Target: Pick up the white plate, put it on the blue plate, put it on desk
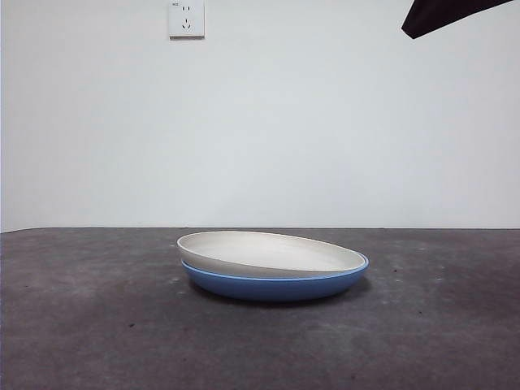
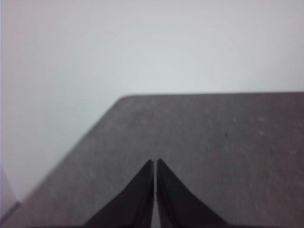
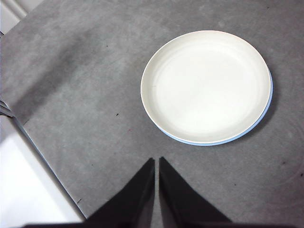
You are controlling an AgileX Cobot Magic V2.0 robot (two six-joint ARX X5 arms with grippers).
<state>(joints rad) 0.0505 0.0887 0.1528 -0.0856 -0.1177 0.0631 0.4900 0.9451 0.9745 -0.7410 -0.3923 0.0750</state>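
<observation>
Closed, both pairs of jaws, tips pressed together with nothing between them.

Front view: white plate [image 1: 268, 253] nested in blue plate [image 1: 276, 286], tilted, its rim lifted clear on one side and sunk almost level with the blue rim on the other. Both resting on the desk [image 1: 89, 325], well below the wall socket [image 1: 186, 18]. Black arm tip at the top corner, far from the socket; cannot tell whose.

Left wrist view: left gripper [image 2: 156, 161] held above bare desk [image 2: 228, 137], near its rounded corner, no plate in sight.

Right wrist view: right gripper [image 3: 156, 159] held high above the desk [image 3: 76, 95], well apart from the white plate [image 3: 206, 85]; thin crescent of blue plate [image 3: 216, 142] showing along one edge beneath it.
</observation>
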